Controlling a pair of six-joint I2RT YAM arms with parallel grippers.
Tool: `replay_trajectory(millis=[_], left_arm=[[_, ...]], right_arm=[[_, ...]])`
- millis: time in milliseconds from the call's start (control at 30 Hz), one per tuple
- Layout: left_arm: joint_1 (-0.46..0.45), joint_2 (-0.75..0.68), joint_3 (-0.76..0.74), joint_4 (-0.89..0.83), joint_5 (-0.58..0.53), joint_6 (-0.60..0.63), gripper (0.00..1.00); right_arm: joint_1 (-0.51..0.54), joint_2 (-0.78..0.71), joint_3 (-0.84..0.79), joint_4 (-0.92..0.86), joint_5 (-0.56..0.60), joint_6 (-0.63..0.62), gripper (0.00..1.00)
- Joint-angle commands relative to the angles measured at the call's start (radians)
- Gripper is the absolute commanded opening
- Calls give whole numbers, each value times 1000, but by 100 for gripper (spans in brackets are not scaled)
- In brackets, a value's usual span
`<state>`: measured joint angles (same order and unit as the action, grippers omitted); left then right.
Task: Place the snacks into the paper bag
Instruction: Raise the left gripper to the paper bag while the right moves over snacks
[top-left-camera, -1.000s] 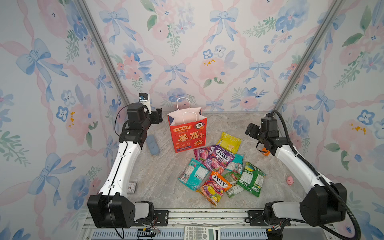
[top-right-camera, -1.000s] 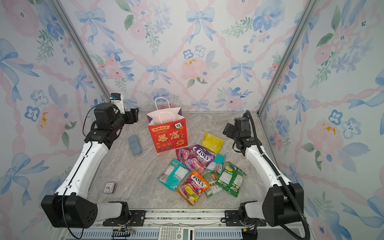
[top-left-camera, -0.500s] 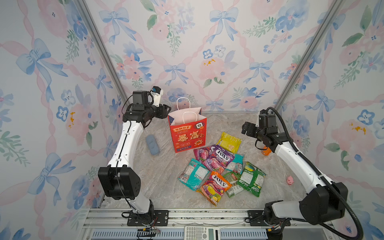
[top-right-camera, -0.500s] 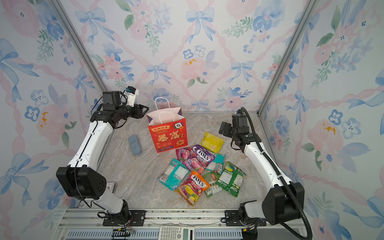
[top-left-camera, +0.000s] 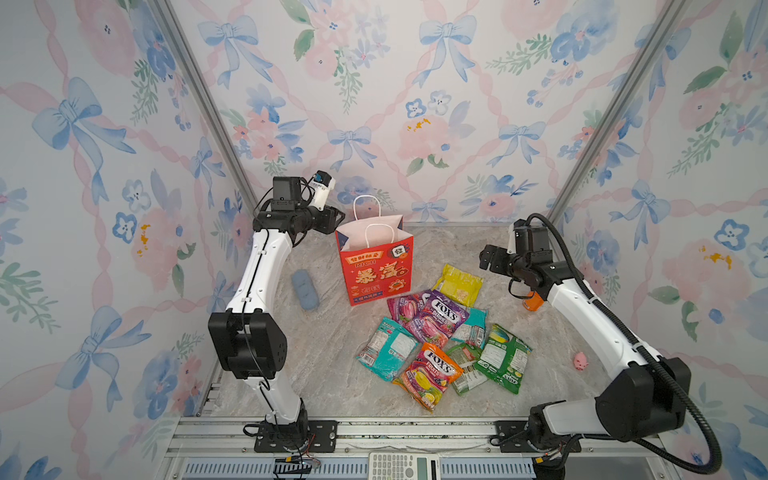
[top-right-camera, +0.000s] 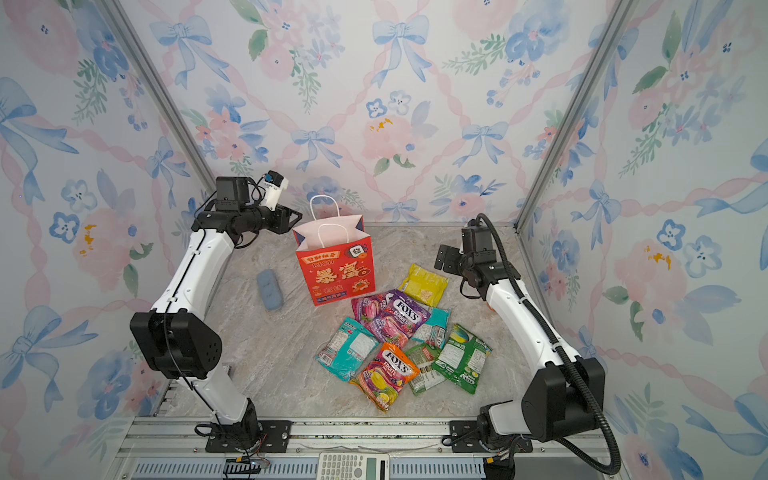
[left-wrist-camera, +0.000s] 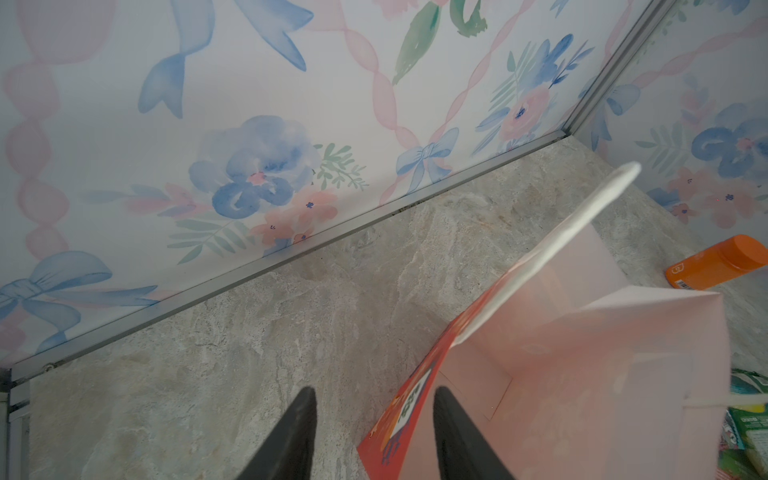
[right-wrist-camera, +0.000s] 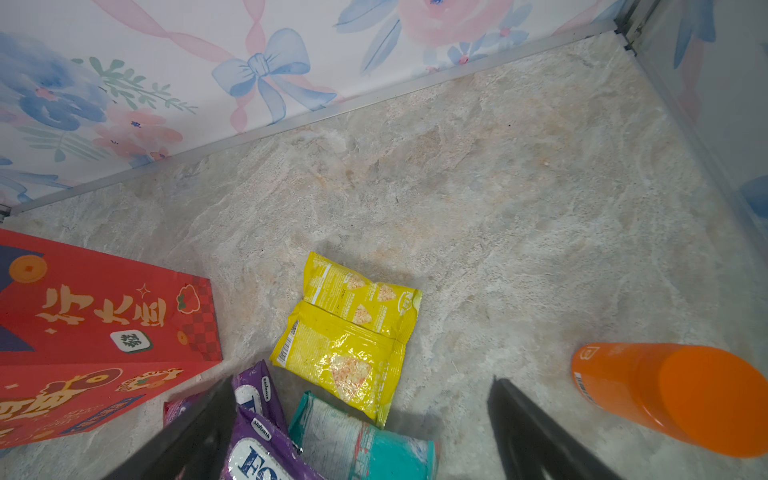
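The left end effector, jaws apart, nears the rim of the red paper bag while the right end effector hangs spread wide near the yellow snack packet.

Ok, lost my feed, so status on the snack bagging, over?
Left gripper open, near the rim of the red paper bag. Right gripper open, empty, near the yellow packet. Snacks piled on the table. Nothing blocking; orange bottle aside.

my left claw: I see paper bag wall ahead of fingers | my right claw: snacks just ahead (bottle to one side, bag opposite)
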<state>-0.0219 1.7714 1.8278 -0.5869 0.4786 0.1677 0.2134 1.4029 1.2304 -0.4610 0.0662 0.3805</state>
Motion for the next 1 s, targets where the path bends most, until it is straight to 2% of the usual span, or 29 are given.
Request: replay_trajectory(millis=[0, 200, 500, 967], left_arm=[[-11, 29, 40, -13, 58, 42, 44], [-25, 74, 82, -53, 78, 67, 42], [-46, 117, 123, -104, 38, 108, 45], [-71, 155, 146, -121, 14, 134, 43]], right_arm=[[14, 16, 37, -33, -19, -11, 97], [14, 31, 54, -45, -32, -12, 97], [14, 45, 75, -55, -45, -16, 97], [13, 51, 84, -65, -45, -15, 97]])
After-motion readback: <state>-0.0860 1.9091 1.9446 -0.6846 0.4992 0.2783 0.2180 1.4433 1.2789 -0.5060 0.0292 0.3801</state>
